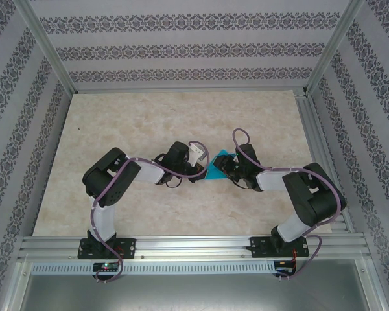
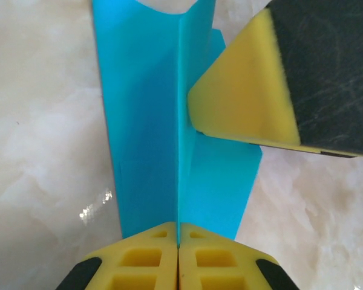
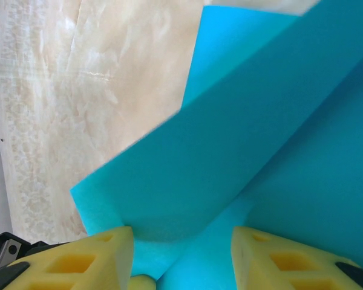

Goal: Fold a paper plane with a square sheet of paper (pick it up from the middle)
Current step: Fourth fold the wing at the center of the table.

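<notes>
Where the two arms meet at the middle of the tabletop (image 1: 149,123), I find the partly folded sheet of paper (image 2: 151,121) between them. Left gripper (image 2: 178,244): jaws closed on the sheet's raised crease. Right gripper (image 3: 181,241): jaws apart, a flap rising between them. One of its yellow pads (image 2: 242,90) touches the crease, just beside the left gripper.

Beige marbled tabletop (image 1: 117,129), patterned, perhaps papered walls (image 1: 181,55), aluminium rails (image 1: 194,245).
</notes>
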You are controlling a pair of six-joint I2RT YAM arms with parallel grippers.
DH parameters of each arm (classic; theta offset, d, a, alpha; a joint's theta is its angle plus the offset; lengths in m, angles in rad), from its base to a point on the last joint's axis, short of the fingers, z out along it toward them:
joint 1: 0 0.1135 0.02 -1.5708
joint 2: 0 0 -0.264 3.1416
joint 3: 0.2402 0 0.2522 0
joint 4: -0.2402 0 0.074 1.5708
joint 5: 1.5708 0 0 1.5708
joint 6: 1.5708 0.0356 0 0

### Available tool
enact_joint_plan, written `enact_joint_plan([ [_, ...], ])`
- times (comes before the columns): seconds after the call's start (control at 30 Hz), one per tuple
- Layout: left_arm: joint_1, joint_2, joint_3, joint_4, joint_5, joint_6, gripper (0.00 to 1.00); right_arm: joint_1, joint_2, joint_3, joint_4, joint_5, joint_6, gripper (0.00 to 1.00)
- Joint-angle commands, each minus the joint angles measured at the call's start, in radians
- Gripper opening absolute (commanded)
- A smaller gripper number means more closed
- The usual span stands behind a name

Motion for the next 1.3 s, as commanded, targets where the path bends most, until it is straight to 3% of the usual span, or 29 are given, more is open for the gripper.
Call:
enact_joint_plan([
  [0.0,-0.005,0.019,0.021,-0.031,0.040,-0.048,0.08,-0.012,-0.037,-0.006,-0.036,-0.026,-0.057,0.47],
  [0.3,0.002,0.027,0.039,-0.068,0.050,-0.090,0.09,-0.021,-0.108,0.034,-0.159,-0.010,-0.131,0.47],
  [0.77,0.018,0.028,0.079,-0.114,0.093,-0.231,0.09,-0.022,-0.047,0.100,-0.235,0.034,-0.118,0.48],
  [1.27,0.021,0.051,0.102,-0.151,0.103,-0.246,0.13,-0.021,0.041,0.164,-0.335,0.079,-0.111,0.48],
])
